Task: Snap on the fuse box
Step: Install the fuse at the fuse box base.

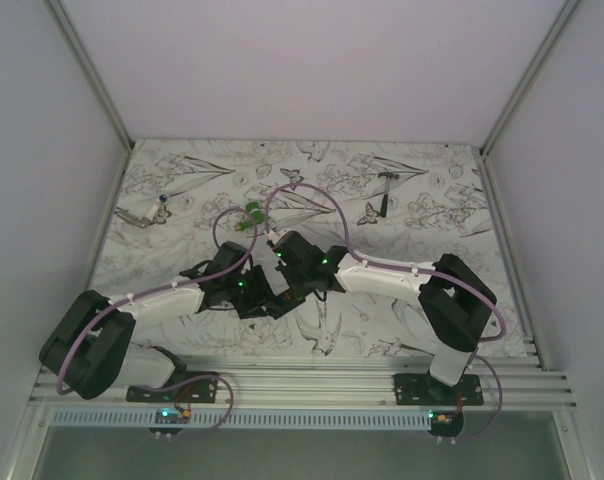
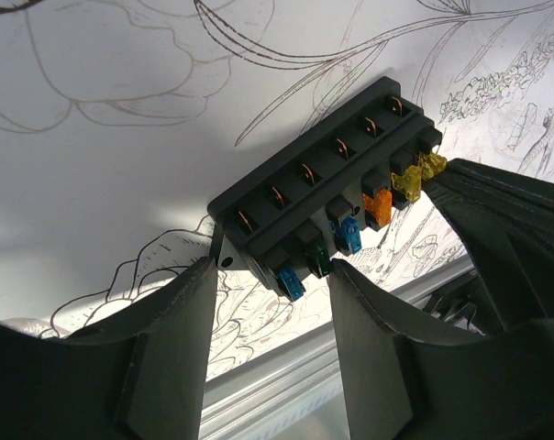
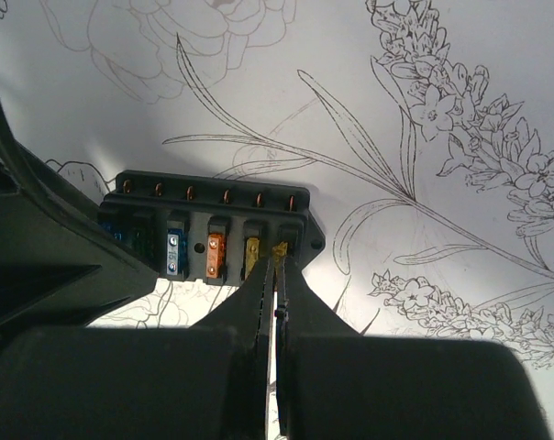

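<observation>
1. The fuse box (image 2: 323,197) lies straight ahead of the left claw (image 2: 272,270). Its long axis runs from the lower left of the left wrist view to the upper right, away from the fingers.
2. The left claw stands about half open. Its two fingers flank the near short end of the box and appear to grip it there.
3. In the right wrist view the same box lies crosswise, left to right across the middle of the frame.
4. The right claw (image 3: 277,266) is fully closed and holds nothing. Its joined tips are at the end yellow fuse (image 3: 279,249), at the box's right-hand end, touching it or just short of it.
5. Both arms are at the box. The left looks like the holder, and the right is the one placed to press, which is probably the next move.
6. In the top view the two claws meet just below the middle of the frame and partly hide the box. Whether it rests on the counter (image 1: 432,230) or hangs just above it, I cannot tell.
7. The box is black and oblong. One long side has a row of copper-coloured terminals (image 2: 306,172). The other has a row of fuses (image 2: 378,206) in blue, dark green, orange and yellow.
</observation>
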Controlling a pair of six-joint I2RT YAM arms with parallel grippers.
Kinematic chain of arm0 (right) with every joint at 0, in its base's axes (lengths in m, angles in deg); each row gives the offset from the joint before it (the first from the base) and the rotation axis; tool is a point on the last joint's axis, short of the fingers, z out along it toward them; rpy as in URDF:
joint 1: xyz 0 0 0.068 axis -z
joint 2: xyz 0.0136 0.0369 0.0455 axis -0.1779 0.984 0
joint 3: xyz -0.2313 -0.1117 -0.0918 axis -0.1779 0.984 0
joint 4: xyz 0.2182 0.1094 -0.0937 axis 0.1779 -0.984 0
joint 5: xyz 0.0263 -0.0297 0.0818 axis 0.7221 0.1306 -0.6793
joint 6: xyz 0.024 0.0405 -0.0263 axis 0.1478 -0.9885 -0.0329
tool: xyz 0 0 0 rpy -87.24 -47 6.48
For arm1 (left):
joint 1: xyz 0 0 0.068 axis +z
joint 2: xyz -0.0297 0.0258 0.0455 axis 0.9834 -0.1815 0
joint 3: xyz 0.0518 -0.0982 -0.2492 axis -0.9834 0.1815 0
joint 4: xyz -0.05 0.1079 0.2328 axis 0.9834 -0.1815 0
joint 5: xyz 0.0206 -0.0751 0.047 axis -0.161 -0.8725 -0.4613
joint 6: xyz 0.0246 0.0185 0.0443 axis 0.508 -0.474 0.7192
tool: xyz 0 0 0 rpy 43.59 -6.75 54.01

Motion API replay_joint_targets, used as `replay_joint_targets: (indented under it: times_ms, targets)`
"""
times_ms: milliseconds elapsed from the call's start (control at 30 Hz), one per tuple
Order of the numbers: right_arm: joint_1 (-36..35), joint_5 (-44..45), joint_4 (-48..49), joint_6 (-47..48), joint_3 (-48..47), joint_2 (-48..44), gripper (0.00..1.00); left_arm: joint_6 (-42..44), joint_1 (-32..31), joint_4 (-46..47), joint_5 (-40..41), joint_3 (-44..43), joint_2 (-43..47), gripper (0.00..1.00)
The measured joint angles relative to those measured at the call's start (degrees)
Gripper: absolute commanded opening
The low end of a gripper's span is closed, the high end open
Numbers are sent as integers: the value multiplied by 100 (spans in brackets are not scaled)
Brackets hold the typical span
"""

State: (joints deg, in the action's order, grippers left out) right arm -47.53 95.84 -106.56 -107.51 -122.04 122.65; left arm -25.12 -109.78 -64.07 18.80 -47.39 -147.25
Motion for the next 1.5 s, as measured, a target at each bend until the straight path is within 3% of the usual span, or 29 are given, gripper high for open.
replay_joint_targets:
  times_ms: [633,1500]
  targets:
    - [291,-413,-358,-334,7,-168,0,22,24,28,-79,-31,-2,48]
    - [46,-37,-927,-229,-549,374,0,17,31,22,-98,-46,-35,47]
